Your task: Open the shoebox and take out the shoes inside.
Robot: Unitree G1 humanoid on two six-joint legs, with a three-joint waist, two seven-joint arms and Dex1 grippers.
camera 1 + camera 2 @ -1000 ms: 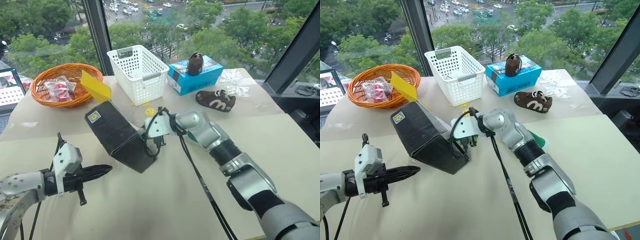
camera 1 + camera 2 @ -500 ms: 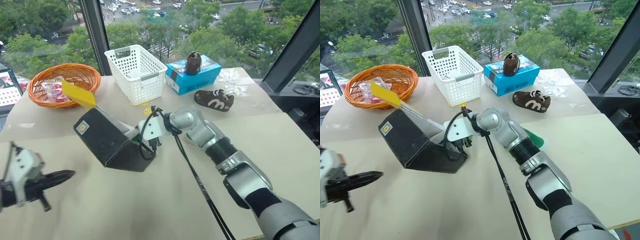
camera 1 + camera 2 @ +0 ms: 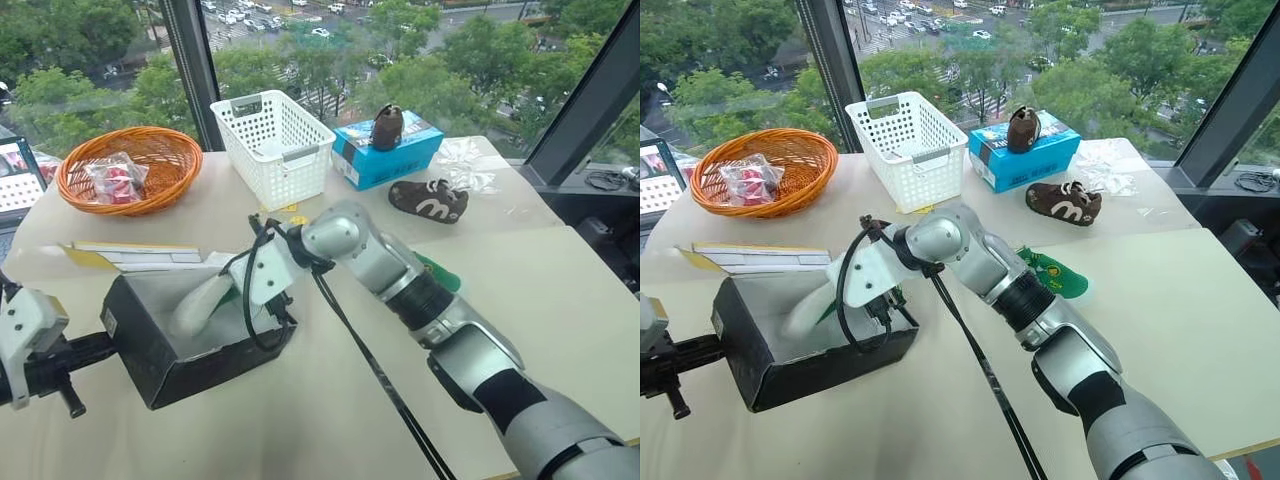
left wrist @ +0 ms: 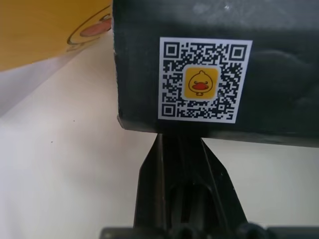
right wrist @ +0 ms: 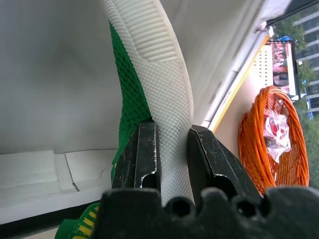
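We read no words; the shoebox [image 4: 279, 74] carries a white QR code label [image 4: 204, 79] with a yellow duck face at its centre, on its black end wall

R arm [image 3: 470, 350]: silver-grey shells w/ black ribbed joint bands, round silver elbow housing, white wrist block, thin black cable looping off it and trailing down. R gripper [image 5: 172, 149]: two matte black fingers. L gripper [image 4: 180, 144]: same black fingers; white wrist block w/ black screws.
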